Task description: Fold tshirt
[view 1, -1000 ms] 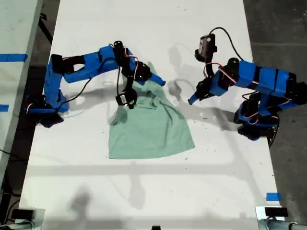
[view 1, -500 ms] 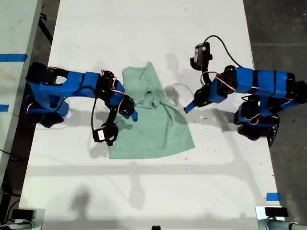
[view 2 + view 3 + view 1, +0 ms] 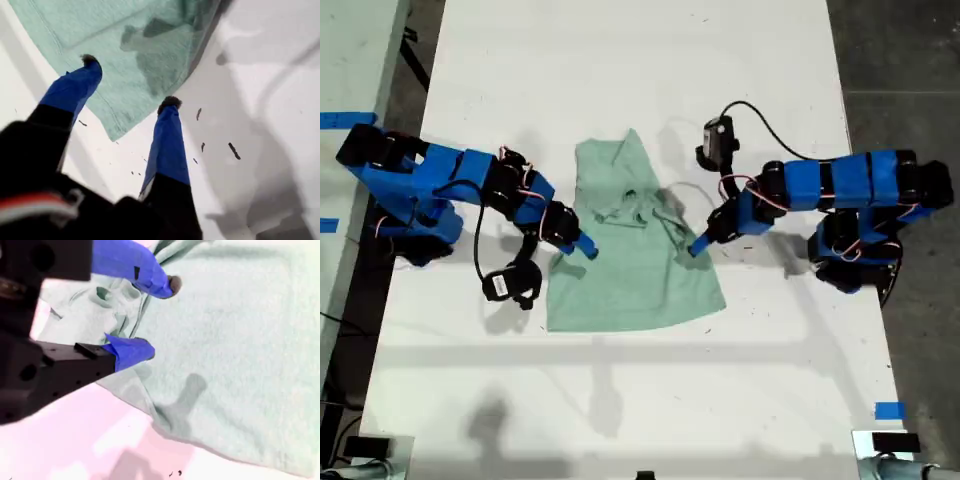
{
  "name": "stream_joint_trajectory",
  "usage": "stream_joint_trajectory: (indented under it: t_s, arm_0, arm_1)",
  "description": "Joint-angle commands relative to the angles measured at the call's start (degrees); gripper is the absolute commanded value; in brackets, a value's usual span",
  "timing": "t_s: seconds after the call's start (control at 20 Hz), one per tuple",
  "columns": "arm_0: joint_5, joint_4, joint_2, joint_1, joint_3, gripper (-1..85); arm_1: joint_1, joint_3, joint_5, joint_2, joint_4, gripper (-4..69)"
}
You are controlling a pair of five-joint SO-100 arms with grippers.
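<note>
Tshirt (image 3: 632,272) lies mid-table (image 3: 620,400), partly folded and bunched near the neck, hem toward the bottom of the exterior view.

- Second gripper (image 3: 585,247): 1 s ago it was up at the neck end. It has now swung down to the cloth's edge on the exterior view's left, with its 2 jaws apart over wrinkled fabric and nothing pinched.
- First gripper (image 3: 697,246): it was off the cloth on the exterior view's right. It has now reached in to that side's edge, with its jaws spread astride the edge and not clamped.
- Cloth has barely shifted in the last half second.

Judgement: the neck end has been let go, and both arms look set to pinch opposite side edges for the next fold.
</note>
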Motion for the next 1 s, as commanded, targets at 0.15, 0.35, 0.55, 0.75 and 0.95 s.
stream_joint_trajectory:
  t_s: [0.15, 0.35, 0.55, 0.75, 0.95]
  arm_0:
    - [-1.41, -3.96, 0.7, 3.16, -1.49, 15.1]
    - [-1.76, -3.87, 0.79, 3.87, -1.49, 14.5]
    - [-2.2, -4.31, 0.79, 4.57, -1.67, 14.3]
    - [-3.96, -4.39, 0.7, 6.33, -1.67, 13.7]
    - [-5.36, -4.48, 0.44, 8.09, -2.11, 13.2]
  arm_1:
    - [-4.48, 0.62, 2.9, -7.56, -8.0, 27.5]
    - [-7.38, 4.39, 7.91, -8.17, -9.93, 20.9]
    - [-10.02, 6.59, 12.22, -8.7, -11.95, 18.1]
    - [-12.74, 7.47, 15.47, -12.39, -15.82, 10.2]
    - [-14.59, 5.1, 16.87, -15.82, -16.26, -0.2]
